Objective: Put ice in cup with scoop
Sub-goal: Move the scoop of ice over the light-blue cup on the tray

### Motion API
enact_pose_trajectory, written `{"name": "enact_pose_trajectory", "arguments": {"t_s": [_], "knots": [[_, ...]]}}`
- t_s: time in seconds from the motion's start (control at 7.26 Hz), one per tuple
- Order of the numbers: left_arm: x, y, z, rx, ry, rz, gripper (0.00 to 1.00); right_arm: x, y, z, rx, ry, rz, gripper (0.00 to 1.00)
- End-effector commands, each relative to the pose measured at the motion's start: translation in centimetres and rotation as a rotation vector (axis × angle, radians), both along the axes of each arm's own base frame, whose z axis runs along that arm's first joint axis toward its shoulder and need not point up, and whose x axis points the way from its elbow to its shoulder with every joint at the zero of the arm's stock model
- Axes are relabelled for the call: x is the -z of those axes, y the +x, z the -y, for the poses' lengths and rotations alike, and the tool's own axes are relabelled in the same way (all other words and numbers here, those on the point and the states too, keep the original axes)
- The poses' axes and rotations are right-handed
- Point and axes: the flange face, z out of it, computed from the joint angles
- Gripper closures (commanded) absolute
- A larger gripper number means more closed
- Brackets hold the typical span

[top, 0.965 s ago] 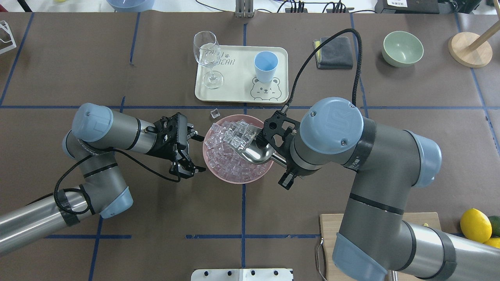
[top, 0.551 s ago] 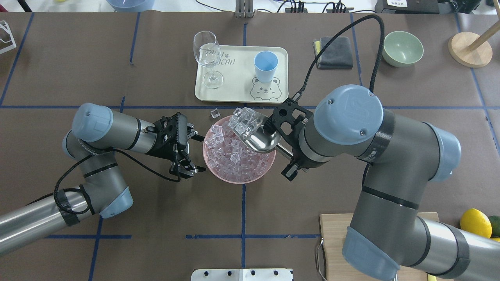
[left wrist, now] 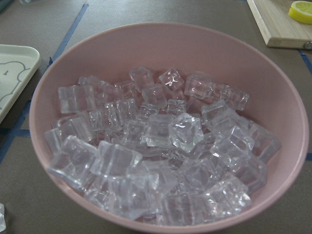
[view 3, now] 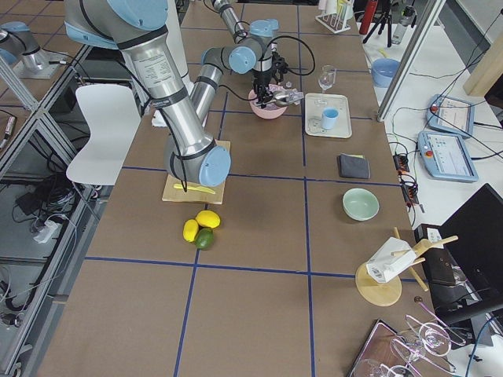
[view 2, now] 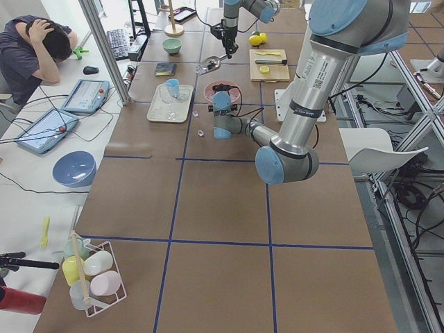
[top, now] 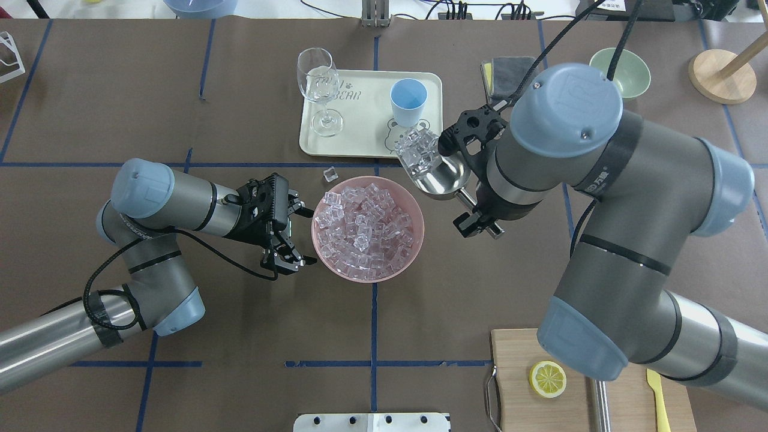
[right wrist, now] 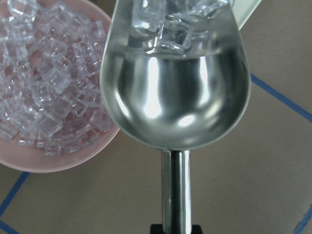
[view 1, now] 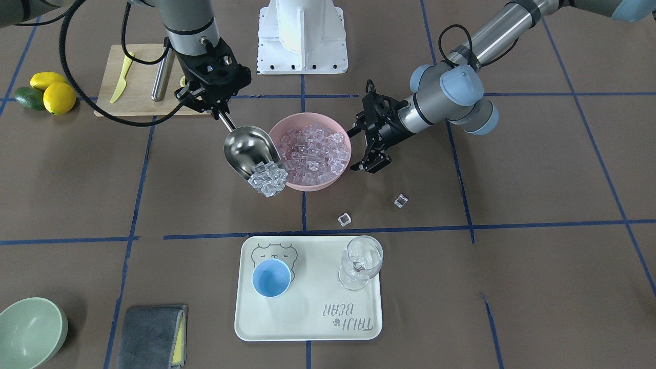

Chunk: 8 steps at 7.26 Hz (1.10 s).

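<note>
My right gripper (top: 477, 216) is shut on the thin handle of the steel scoop (top: 443, 175), which it holds in the air beside the pink bowl (top: 420, 231). Several ice cubes (top: 418, 150) lie at the scoop's front lip, over the near edge of the tray (top: 360, 135). The light-blue cup (top: 408, 102) stands upright on that tray. The front view shows the right gripper (view 1: 215, 105), scoop (view 1: 248, 148), scooped ice (view 1: 267, 180) and cup (view 1: 271, 277). The bowl holds many ice cubes (top: 363, 231). My left gripper (top: 294, 235) is open and empty at the bowl's left side.
A wine glass (top: 318, 84) stands on the tray left of the cup. Loose ice cubes (view 1: 345, 220) (view 1: 401, 201) lie on the table. A grey cloth (top: 507, 69) and green bowl (top: 630, 75) are at the far right. A cutting board (top: 522, 372) with a lemon slice is near right.
My right arm has lifted the scoop with ice out of the pink bowl and carried it away and to the right, toward the tray. My left arm has not moved.
</note>
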Motion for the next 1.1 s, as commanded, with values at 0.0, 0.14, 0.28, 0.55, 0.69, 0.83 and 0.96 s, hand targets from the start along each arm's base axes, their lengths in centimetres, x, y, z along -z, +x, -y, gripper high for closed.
{"name": "enact_pose_trajectory", "arguments": {"t_s": [0.0, 0.14, 0.28, 0.55, 0.69, 0.83, 0.96], "knots": [[0.0, 0.0, 0.0, 0.000, -0.001, 0.000, 0.00, 1.2, 2.2, 2.6, -0.103, -0.084, 0.020, 1.00], [0.0, 0.0, 0.0, 0.000, -0.001, 0.000, 0.00, 1.0, 1.6, 4.3, -0.126, -0.103, 0.002, 1.00], [0.0, 0.0, 0.1, 0.001, -0.002, 0.001, 0.00, 1.3, 0.8, 6.1, -0.142, -0.114, -0.012, 1.00], [0.0, -0.1, 0.1, 0.001, -0.001, 0.000, 0.00, 2.0, -0.4, 9.1, -0.167, -0.136, -0.039, 1.00], [0.0, -0.1, 0.1, 0.002, -0.006, -0.001, 0.00, 1.9, -1.3, 10.2, -0.171, -0.156, -0.067, 1.00], [0.1, -0.1, 0.0, 0.002, -0.005, -0.004, 0.00, 2.3, -2.2, 11.1, -0.170, -0.167, -0.099, 1.00], [0.1, -0.1, 0.0, 0.002, -0.008, -0.008, 0.00, 2.5, -2.7, 11.6, -0.166, -0.172, -0.122, 1.00]]}}
